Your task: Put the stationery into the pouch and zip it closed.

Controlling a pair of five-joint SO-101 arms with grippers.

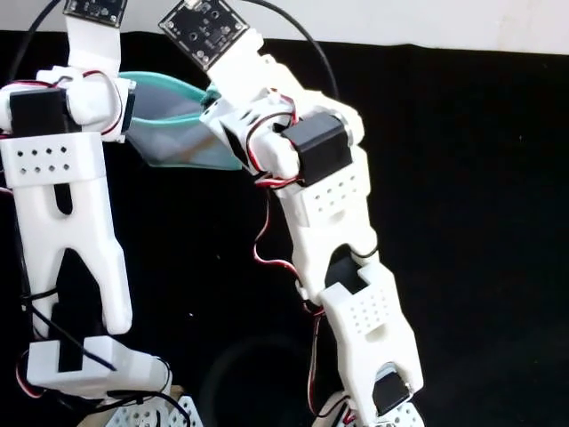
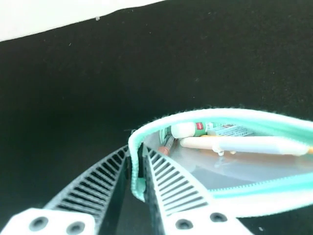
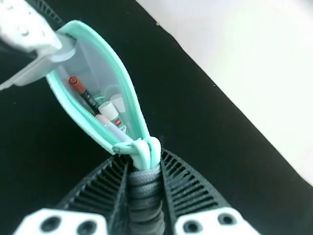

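Upper left of the high view, the mint pouch [image 1: 173,124] sits stretched between both arms, mouth open, stationery [image 2: 230,142] already inside. Left gripper [image 2: 138,183] is pinched tight on one end of the rim. Right gripper [image 3: 145,161] is clamped on the teal tab at the opposite end. Zipping looks next: anchor the left end, keep the pouch taut, and pull straight along the teeth so nothing snags.
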